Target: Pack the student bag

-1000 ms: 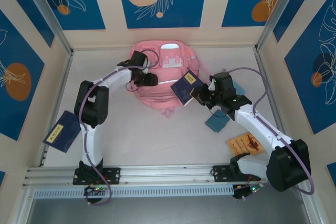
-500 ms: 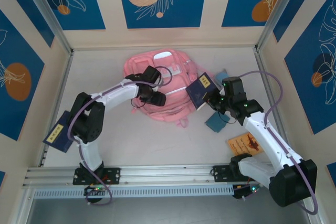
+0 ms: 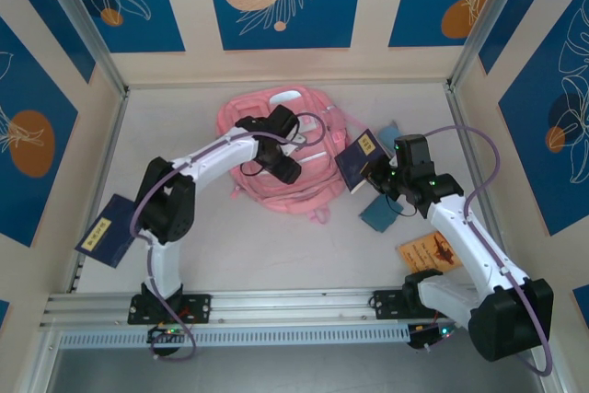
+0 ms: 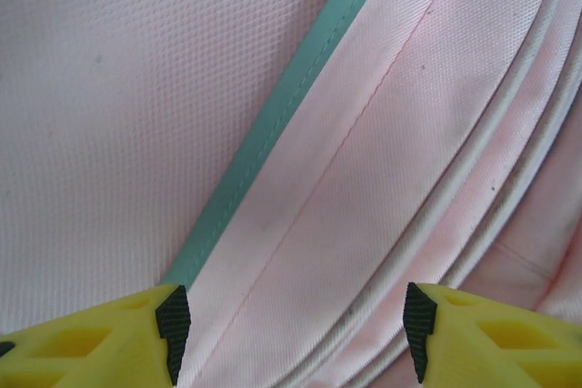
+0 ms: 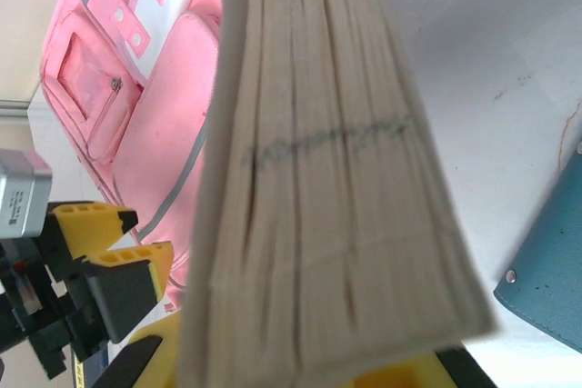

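on pale table [image 3: 230, 255], bag [image 3: 241, 126] right under open left claw [image 3: 287, 170], maybe at a zip trim [image 4: 259, 144], and just left of book [image 3: 359, 158] clamped in right claw [image 3: 375, 178]

Left tool [image 4: 291, 338] jaws apart, arm stretched forward; right tool [image 3: 379, 175] clamped on book [image 3: 357, 159].

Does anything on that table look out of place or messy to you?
Nothing looks spilled or broken. Things are scattered, though: a dark blue book lies askew at the far left, well away from the pink backpack, and an orange booklet sits crooked by the right arm.
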